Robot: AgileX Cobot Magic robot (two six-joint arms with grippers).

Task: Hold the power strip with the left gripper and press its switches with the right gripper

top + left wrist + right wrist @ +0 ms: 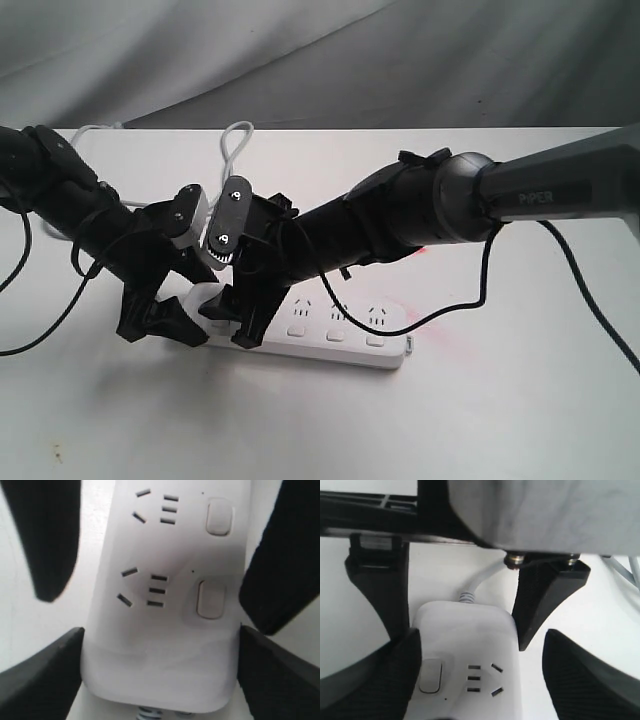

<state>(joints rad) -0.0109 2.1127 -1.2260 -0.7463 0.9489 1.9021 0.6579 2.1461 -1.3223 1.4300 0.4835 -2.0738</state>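
The power strip (pixel 345 338) is being hidden at its left end by the left gripper (pixel 165 322) and the right gripper (pixel 235 322) in the exterior view, and is being cut off in both wrist views.

Your left arm (pixel 85 215) slopes down from the left and your right arm (pixel 420 205) from the right, the two wrists nearly meeting in the middle. Your left hand (pixel 170 318) points downward, its fingers (pixel 45 680) clamped against both long sides of the power strip (pixel 160 645). Your right hand (pixel 238 315) is down over the strip's left end, its fingers on either side.
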